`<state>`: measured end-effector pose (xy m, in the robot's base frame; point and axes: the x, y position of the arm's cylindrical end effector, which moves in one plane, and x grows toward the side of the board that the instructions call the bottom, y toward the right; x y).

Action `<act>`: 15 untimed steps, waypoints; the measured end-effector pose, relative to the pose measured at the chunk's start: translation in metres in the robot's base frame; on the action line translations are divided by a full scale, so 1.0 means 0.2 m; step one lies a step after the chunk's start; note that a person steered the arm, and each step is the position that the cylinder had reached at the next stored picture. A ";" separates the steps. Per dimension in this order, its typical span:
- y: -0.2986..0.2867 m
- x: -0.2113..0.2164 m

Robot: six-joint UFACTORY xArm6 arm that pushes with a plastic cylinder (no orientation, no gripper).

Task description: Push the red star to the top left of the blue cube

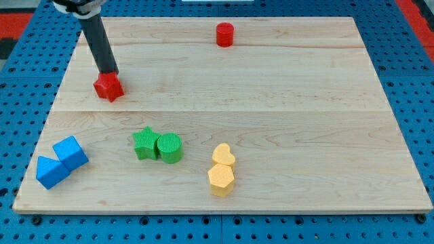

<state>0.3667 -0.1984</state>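
- My tip point(109, 72) sits in the upper left of the frame, touching the upper edge of the red star point(108, 87); the dark rod slants up from there toward the view's top left corner.
- The arm ends in this plain rod only, so there is no pincer to be spread or pressed together.
- The red star lies on the wooden board point(271, 102), near its left edge and well above the blue blocks.
- The blue cube point(70, 152) is in the lower left of the frame, touching a second blue block point(51, 171), shape unclear, at its lower left.
- A green star point(144, 143) and a green cylinder point(169, 148) touch side by side, below centre-left.
- A yellow heart point(223, 155) sits just above a yellow hexagon point(221, 179), touching it.
- A red cylinder point(225, 34) stands alone near the view's top.
- No writing, brand or label can be read on anything.
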 end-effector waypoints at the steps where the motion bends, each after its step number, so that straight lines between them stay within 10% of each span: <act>1: 0.00 0.10; 3: 0.27 0.14; 15: -0.21 0.47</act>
<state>0.4609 -0.2412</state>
